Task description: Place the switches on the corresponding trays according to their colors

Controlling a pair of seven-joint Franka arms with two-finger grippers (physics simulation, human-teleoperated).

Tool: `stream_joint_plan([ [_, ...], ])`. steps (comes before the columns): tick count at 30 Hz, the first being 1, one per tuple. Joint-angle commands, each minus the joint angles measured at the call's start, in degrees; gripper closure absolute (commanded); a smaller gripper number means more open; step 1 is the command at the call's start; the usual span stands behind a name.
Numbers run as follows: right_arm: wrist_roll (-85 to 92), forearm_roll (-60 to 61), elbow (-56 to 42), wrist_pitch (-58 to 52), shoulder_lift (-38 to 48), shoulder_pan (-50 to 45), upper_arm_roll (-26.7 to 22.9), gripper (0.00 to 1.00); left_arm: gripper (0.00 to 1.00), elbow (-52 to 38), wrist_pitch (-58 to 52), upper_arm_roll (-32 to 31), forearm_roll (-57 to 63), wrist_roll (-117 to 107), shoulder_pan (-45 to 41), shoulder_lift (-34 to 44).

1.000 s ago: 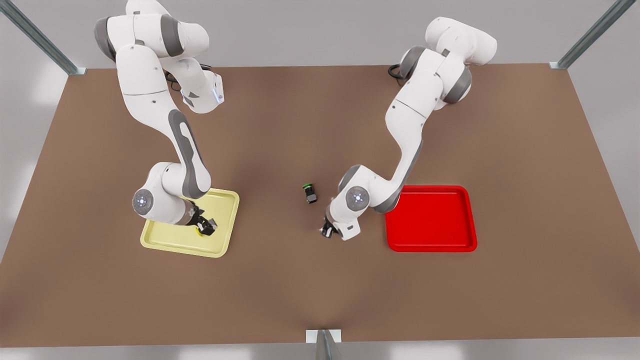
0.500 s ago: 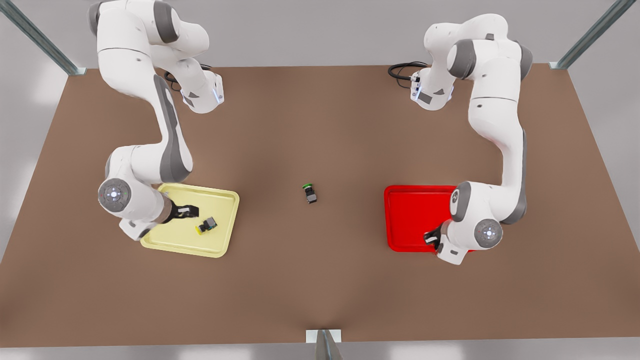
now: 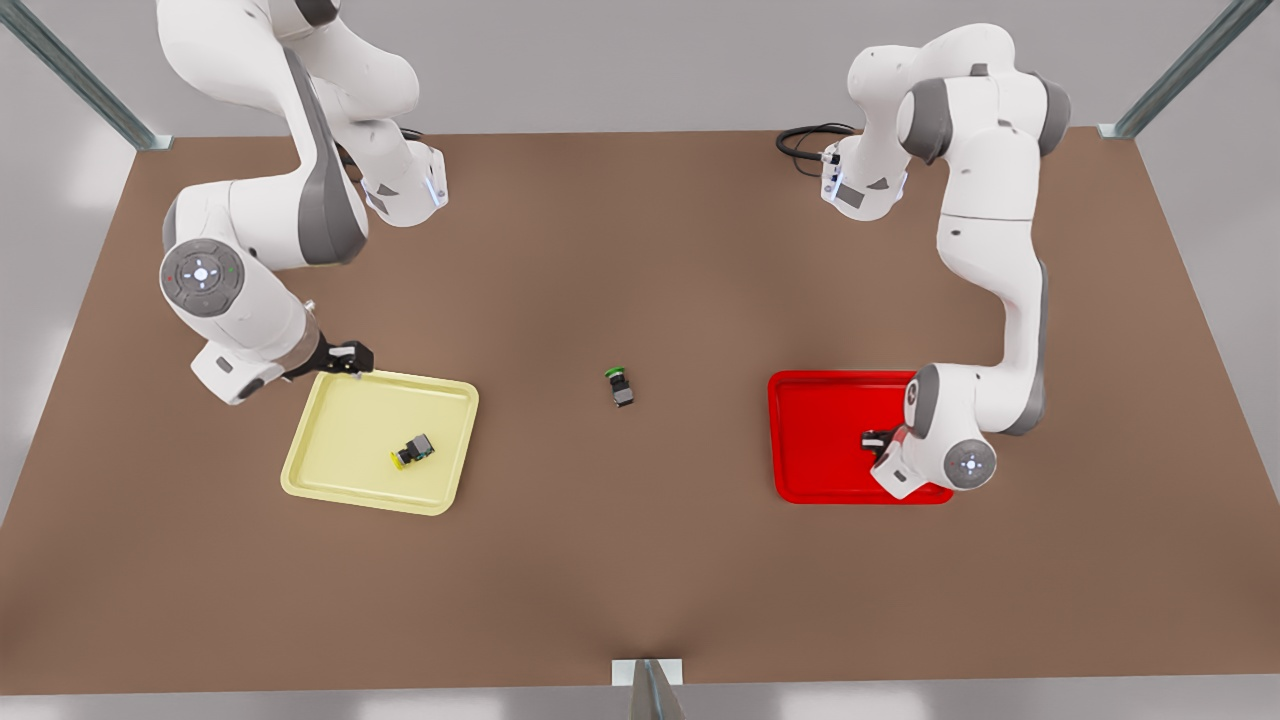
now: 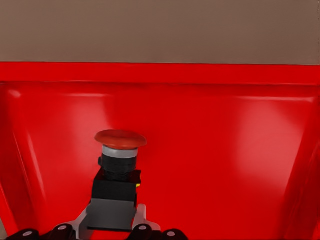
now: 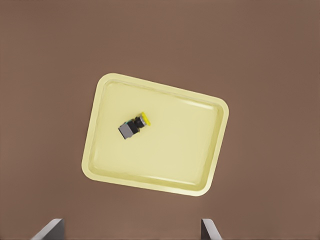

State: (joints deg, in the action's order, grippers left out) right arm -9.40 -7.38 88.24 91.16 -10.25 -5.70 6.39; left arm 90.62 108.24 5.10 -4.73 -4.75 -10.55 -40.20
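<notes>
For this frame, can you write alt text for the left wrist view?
The left gripper holds the red-capped switch by its dark body, cap up, over the floor of the red tray. Brown table lies past the tray's far rim.

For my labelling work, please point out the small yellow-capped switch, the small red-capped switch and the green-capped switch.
small yellow-capped switch with dark body (image 3: 414,451), front view, on its dark body.
small red-capped switch with black body (image 4: 120,139), left wrist view, on its red cap.
green-capped switch (image 3: 620,386), front view, on its body.

left claw (image 3: 872,441) clamped low; right claw (image 3: 350,357) raised, spread.
</notes>
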Motion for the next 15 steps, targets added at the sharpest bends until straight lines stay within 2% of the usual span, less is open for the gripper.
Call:
stream_joint_plan([
  [1, 0.0, 0.0, 0.0, 0.0, 0.1, 0.0, 0.0, 0.0, 0.0, 0.0, 0.0, 0.0, -4.0, -0.1, 0.0, 0.0],
  [7, 0.0, 0.0, -0.1, -0.8, 0.1, 0.0, -0.1, 0.0, 0.0, 0.9, -0.8, -0.1, -4.0, 0.0, -0.1, 3.1],
  [10, 0.0, 0.1, -0.2, -1.2, 0.7, 0.4, 0.0, 0.0, 0.0, -0.9, -2.5, -0.8, -3.4, -3.2, -2.1, 9.9],
  [15, 0.0, 0.2, -0.2, -1.3, 0.8, 0.4, 0.0, 0.0, 0.0, -8.8, -18.0, -0.3, 3.8, -3.0, 0.2, 23.1],
])
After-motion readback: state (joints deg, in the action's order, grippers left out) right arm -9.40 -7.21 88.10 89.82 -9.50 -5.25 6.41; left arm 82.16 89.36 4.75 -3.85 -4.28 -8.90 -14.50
